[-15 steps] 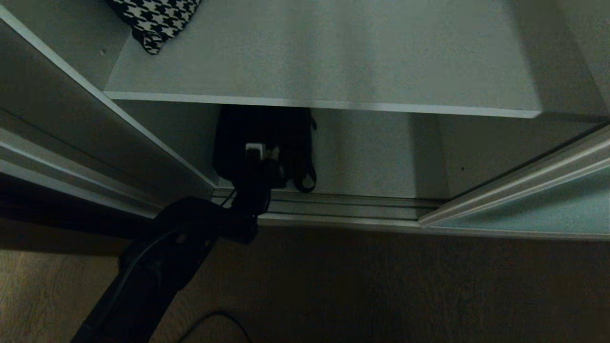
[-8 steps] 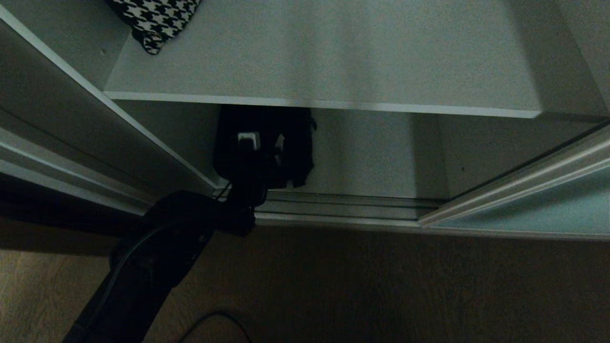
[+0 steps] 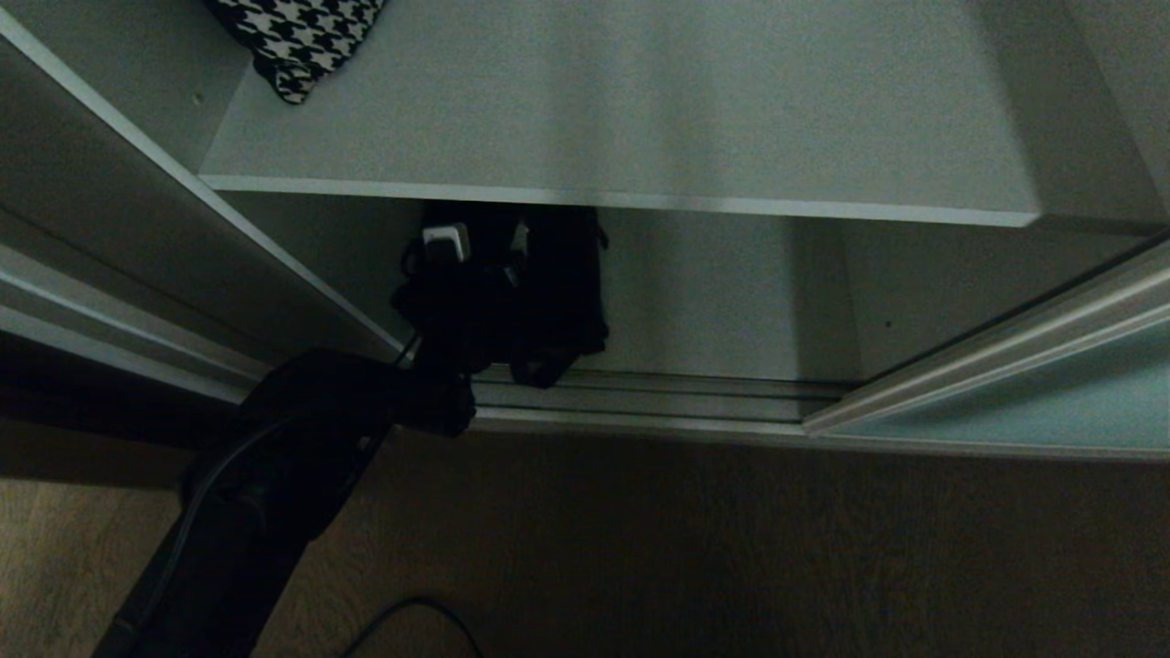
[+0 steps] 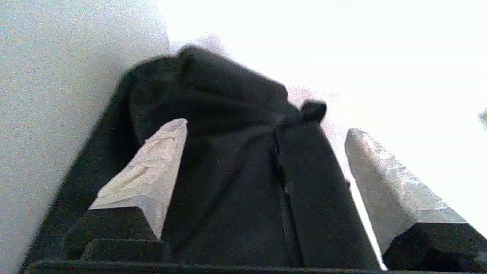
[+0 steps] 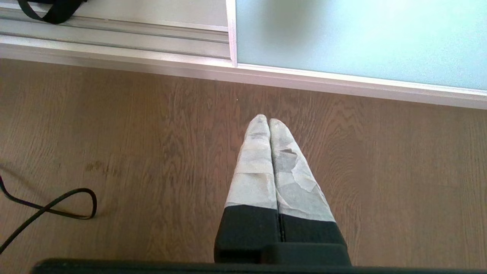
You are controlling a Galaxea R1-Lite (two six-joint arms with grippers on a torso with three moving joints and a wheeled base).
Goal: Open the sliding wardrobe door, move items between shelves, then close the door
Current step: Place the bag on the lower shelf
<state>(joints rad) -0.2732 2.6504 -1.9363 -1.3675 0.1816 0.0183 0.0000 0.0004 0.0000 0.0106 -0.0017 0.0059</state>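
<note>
left gripper (image 4: 266,131) spread wide, astride the black bag (image 4: 228,182) on the bottom shelf (image 3: 731,311) — nothing clamped. right gripper (image 5: 269,121) pinched closed above the floor (image 5: 152,144) — houndstooth bag (image 3: 297,41) on upper shelf (image 3: 640,119).

Houndstooth bag (image 3: 297,41) on upper shelf (image 3: 640,110), black bag (image 3: 558,283) below.

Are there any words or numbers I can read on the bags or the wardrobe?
None: no words, numbers or labels can be read in any view.
The houndstooth bag shows only its black-and-white pattern.
The black bag shows plain fabric, no print.
The sliding wardrobe door is bare frosted glass.
The shelf is plain.
</note>
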